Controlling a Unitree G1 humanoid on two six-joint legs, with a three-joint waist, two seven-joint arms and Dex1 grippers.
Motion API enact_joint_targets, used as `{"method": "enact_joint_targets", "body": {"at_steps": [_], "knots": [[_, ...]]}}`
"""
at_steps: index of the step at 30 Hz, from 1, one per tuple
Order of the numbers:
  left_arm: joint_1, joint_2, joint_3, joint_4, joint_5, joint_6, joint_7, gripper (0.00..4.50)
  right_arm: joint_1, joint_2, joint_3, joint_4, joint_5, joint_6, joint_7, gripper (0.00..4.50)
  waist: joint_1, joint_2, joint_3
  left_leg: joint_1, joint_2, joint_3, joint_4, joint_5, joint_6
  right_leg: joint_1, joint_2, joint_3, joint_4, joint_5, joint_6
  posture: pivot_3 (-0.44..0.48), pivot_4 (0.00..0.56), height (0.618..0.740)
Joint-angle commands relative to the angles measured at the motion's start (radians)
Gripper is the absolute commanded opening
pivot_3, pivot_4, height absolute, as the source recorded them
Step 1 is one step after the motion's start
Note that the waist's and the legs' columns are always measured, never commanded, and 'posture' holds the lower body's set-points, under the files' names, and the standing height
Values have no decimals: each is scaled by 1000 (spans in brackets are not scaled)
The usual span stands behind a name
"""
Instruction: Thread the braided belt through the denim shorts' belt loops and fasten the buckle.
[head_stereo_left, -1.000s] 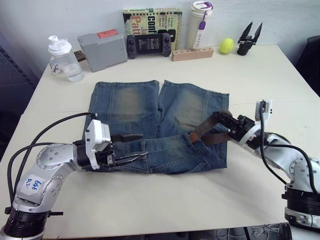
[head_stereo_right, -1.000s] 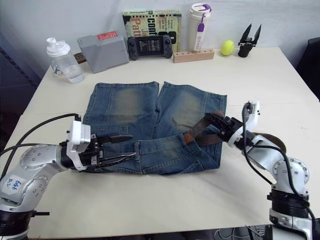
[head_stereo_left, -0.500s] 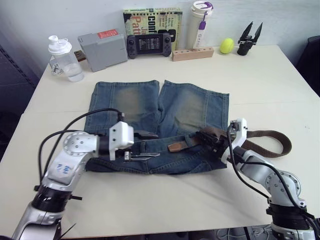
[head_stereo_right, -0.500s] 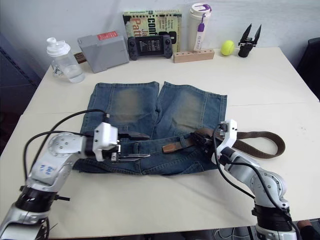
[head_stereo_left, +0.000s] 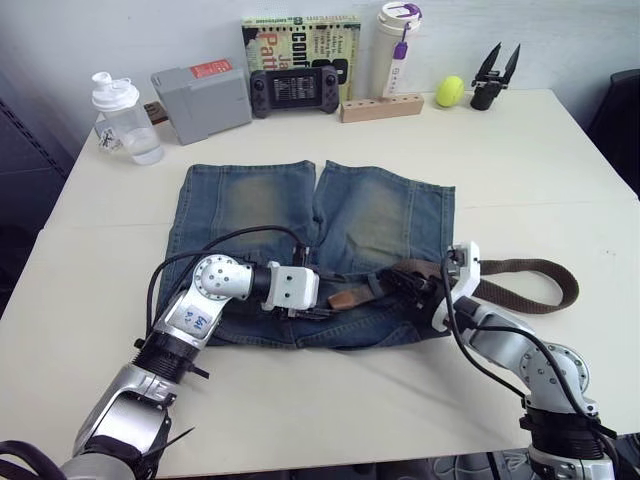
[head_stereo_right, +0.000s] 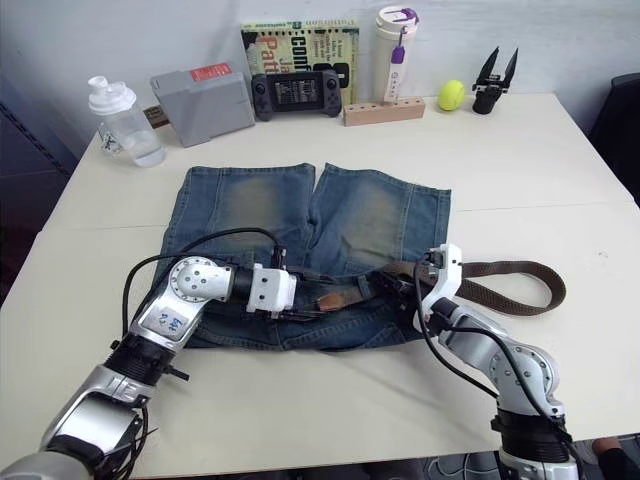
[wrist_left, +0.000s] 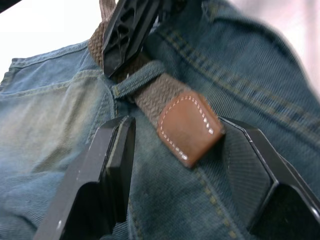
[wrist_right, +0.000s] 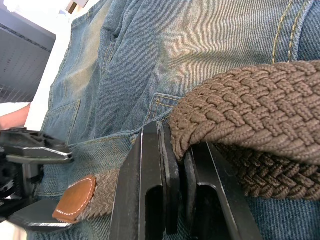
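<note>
1. Two arms meet over the shorts (head_stereo_left: 300, 215), which lie flat on the desk (head_stereo_left: 520, 160), legs pointing away from the robot and waistband nearest it
2. Belt (head_stereo_left: 530, 268): its woven strap loops on the bare desk to the right of the shorts, then crosses onto the waistband; the leather tip (head_stereo_left: 345, 297) lies near the middle of the waistband. In the left wrist view the strap passes under one loop (wrist_left: 137, 80) just behind the tip (wrist_left: 189, 127)
3. Left claw (wrist_left: 175, 150): spread, one finger on each side of the leather tip, both held just above the denim; the tip lies between them, ungripped
4. Right claw (wrist_right: 175, 165): pinching the belt, its fingers pressed together on the braided strap (wrist_right: 240, 110) at the right part of the waistband; in the head views it sits at the shorts' right edge (head_stereo_left: 425, 285)
5. Right wrist view: the tip (wrist_right: 75, 197) and the left claw (wrist_right: 35, 155) appear beyond the gripped strap
6. Far edge of the desk, left to right: clear bottle (head_stereo_left: 125, 118), grey box (head_stereo_left: 200, 90), game controller (head_stereo_left: 295, 88), book (head_stereo_left: 300, 40) standing behind it, wooden block (head_stereo_left: 380, 107), white tumbler (head_stereo_left: 397, 45), yellow-green ball (head_stereo_left: 449, 91), spare black claw (head_stereo_left: 495, 75)
7. Buckle: cannot be made out
</note>
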Motion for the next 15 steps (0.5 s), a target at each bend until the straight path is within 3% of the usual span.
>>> {"method": "enact_joint_targets", "body": {"at_steps": [1, 9, 15], "knots": [[-31, -12, -11, 33, 63, -68, 41, 2842, 1, 20, -2, -20, 8, 12, -2, 0, 0, 0, 0, 0, 0, 0, 0, 0, 0, 0, 0, 0, 0, 0, 0, 0, 150, 720], [-33, -34, -6, 27, 61, -98, 47, 2842, -3, 31, -8, -24, 8, 16, -4, 0, 2, 0, 0, 0, 0, -1, 2, 0, 0, 0, -1, 0, 1, 0, 0, 0, 150, 720], [-41, -32, -10, -9, 58, -66, 28, 401, -10, 34, -13, -14, 7, 20, -2, 0, 1, 0, 0, 0, 0, -1, 2, 0, 0, 0, -1, 0, 1, 0, 0, 0, 150, 720]]}}
